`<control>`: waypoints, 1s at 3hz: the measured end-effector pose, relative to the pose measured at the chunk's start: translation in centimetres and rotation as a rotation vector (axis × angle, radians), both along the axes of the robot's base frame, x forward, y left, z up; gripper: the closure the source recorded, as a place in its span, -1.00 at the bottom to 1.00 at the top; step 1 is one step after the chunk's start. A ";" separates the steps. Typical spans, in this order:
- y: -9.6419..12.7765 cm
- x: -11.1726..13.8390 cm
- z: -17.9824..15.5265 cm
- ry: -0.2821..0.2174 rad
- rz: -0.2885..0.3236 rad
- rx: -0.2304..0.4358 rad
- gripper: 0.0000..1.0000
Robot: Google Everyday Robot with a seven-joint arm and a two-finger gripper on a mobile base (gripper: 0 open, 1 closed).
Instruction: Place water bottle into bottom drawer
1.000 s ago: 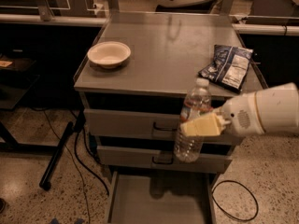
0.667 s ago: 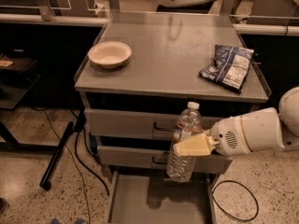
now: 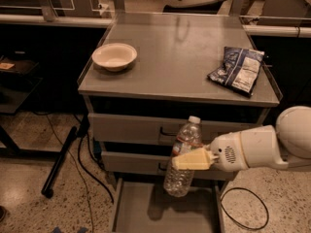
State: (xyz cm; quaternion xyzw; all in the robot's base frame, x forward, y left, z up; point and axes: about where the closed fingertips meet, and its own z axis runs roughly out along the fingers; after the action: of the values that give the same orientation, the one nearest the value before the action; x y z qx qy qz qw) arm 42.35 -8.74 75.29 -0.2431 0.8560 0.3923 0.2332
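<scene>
Count: 1 water bottle (image 3: 178,181), 1 bowl (image 3: 114,56), 1 snack bag (image 3: 237,70), 3 drawers, 1 arm.

Gripper (image 3: 179,161) reaches in from the right, in front of the cabinet at the level of the middle drawer (image 3: 131,162). Jaws clamped on the water bottle at mid-body. The bottle is near upright with a slight tilt, white cap up. It crosses the fronts of the top drawer (image 3: 126,128) and the middle drawer, both closed. Its base hangs over the rear of the bottom drawer (image 3: 146,212), which is pulled out.

Grey metal tabletop (image 3: 180,42): bowl at left, snack bag at right, well apart.

Room: speckled floor (image 3: 24,178), a black cable loop (image 3: 245,210) at lower right, dark benches behind.
</scene>
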 end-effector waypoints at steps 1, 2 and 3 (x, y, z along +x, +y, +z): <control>2.3 0.1 -4.5 0.062 -0.007 0.058 1.00; 4.2 0.5 -9.1 0.120 -0.020 0.114 1.00; 4.2 0.5 -9.1 0.121 -0.020 0.114 1.00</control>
State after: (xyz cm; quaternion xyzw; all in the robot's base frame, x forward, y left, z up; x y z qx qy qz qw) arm 42.84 -4.58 66.22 -0.1968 0.8470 0.4521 0.1986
